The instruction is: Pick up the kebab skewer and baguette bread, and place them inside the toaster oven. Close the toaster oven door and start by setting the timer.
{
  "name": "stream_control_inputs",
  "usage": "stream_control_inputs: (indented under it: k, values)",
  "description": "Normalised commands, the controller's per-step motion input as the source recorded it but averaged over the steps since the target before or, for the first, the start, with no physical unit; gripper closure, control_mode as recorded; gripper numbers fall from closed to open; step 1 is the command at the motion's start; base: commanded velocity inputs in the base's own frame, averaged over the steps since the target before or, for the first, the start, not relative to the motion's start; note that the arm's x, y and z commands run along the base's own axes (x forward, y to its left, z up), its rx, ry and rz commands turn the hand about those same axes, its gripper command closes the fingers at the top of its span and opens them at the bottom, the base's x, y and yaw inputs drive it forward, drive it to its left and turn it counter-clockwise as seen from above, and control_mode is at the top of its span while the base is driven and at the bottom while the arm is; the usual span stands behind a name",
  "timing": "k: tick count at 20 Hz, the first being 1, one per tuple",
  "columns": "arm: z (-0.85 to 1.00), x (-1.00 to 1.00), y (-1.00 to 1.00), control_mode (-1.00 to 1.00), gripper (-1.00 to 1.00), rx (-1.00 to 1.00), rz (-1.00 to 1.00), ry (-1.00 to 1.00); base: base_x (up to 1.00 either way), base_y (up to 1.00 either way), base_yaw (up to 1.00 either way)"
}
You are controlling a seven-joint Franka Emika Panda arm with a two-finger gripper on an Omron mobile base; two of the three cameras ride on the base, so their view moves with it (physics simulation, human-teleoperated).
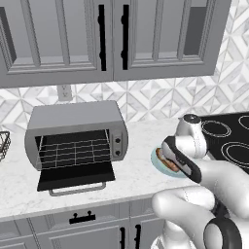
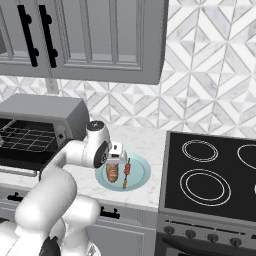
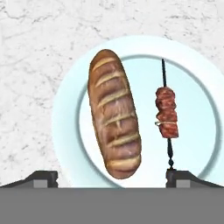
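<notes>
A golden-brown baguette bread (image 3: 114, 114) and a thin kebab skewer (image 3: 166, 113) with reddish meat chunks lie side by side on a pale blue plate (image 3: 199, 118). My gripper (image 3: 111, 178) hangs open straight above them, its two tips straddling just the baguette, touching neither. From the right base view, the baguette (image 2: 113, 173) and skewer (image 2: 126, 172) lie just below the gripper (image 2: 116, 161). The toaster oven (image 1: 75, 134) stands to the left on the counter with its door (image 1: 75, 176) dropped open and the wire rack bare.
A black stovetop (image 2: 212, 175) adjoins the plate on the right. A wire basket (image 1: 4, 143) sits at the far left counter edge. Grey wall cabinets (image 1: 112, 34) hang overhead. My own forearm (image 1: 182, 163) covers part of the plate in the left base view.
</notes>
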Motion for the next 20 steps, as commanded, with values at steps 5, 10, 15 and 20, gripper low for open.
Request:
stream_control_inputs:
  k: [5, 10, 15, 20]
  values:
    - [-0.22, 0.48, -0.16, -1.0, -1.0, 0.0, 0.0, 0.12, 0.0, 0.0, 0.0]
    - [-0.25, 0.11, -0.06, -1.0, -1.0, 0.0, 0.0, 0.12, 0.0, 0.0, 0.0]
    - [-0.29, -0.01, 0.0, -1.0, -1.0, 0.0, 0.0, 0.05, 0.0, 0.0, 0.0]
    - [-0.34, -0.04, 0.0, -1.0, -1.0, 0.0, 0.0, 0.02, 0.0, 0.0, 0.0]
